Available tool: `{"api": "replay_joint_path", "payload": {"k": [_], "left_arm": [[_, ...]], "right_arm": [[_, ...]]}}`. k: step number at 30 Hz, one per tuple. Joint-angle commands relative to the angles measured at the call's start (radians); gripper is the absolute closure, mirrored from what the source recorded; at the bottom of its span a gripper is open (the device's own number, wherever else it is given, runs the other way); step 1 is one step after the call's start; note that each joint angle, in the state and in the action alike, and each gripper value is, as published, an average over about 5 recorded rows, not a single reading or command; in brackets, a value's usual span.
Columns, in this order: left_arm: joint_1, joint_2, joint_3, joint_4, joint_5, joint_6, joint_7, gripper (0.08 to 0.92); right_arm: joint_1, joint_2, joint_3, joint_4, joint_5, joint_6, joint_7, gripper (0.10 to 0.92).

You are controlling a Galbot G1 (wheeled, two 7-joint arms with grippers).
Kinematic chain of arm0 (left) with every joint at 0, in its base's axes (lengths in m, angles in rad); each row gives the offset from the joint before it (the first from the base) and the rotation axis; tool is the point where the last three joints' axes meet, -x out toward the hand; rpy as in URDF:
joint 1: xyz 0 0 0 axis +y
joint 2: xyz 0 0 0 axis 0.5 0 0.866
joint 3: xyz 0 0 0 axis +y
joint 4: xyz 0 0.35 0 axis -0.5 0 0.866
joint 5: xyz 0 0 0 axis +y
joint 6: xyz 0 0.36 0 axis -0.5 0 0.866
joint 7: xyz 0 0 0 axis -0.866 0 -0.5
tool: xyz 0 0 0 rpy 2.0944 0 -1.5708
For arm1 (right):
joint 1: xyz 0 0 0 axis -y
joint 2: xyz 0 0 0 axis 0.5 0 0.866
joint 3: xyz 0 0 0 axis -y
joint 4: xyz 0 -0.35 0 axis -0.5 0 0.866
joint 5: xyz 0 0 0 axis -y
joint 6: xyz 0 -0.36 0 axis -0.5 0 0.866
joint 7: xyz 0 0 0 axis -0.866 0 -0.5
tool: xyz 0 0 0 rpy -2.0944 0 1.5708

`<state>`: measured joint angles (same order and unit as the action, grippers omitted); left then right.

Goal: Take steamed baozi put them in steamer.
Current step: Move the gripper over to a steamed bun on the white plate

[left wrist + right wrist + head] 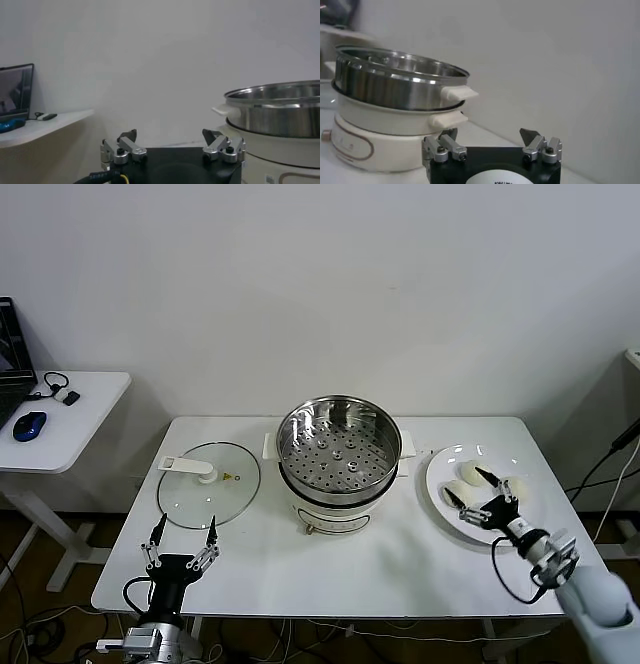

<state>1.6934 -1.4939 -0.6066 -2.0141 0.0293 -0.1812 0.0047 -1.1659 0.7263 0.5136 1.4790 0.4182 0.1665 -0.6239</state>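
The steamer is a shiny steel basket with a perforated floor on a white cooker base, at the middle of the white table. It looks empty. Cream-white baozi lie on a round white plate to its right: one at the back, one at the right, one at the left. My right gripper is open well above the table, holding nothing. My left gripper is open and empty near the table's front left edge. The steamer also shows in the left wrist view and the right wrist view.
A flat glass lid with a white handle lies left of the steamer, just beyond my left gripper. A white side desk at the far left holds a blue mouse and a laptop. Cables hang at the right.
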Motion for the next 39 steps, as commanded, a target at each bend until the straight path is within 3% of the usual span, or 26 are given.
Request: {"api": "replay_joint_path", "payload": {"k": [1, 7, 16, 24, 39], "left_arm": [[-0.011, 0.002, 0.005, 0.005, -0.003, 0.004, 0.003, 0.177], [-0.022, 0.003, 0.009, 0.013, 0.001, 0.005, 0.008, 0.177], [-0.027, 0.003, 0.012, 0.023, 0.005, 0.003, 0.01, 0.177], [-0.021, 0.004, 0.012, 0.017, 0.006, 0.002, 0.012, 0.177], [-0.012, 0.005, 0.004, 0.012, 0.004, 0.004, 0.011, 0.177]], "right_arm": [[0.38, -0.233, -0.202, -0.225, -0.025, -0.026, -0.379, 0.203], [0.774, -0.272, -0.576, -0.427, -0.123, 0.011, -0.49, 0.203], [1.185, -0.149, -0.983, -0.654, -0.328, 0.044, -0.595, 0.203], [1.283, 0.076, -0.976, -0.904, -0.734, 0.196, -0.642, 0.203], [1.263, 0.296, -0.877, -1.067, -1.036, 0.262, -0.607, 0.203]]}}
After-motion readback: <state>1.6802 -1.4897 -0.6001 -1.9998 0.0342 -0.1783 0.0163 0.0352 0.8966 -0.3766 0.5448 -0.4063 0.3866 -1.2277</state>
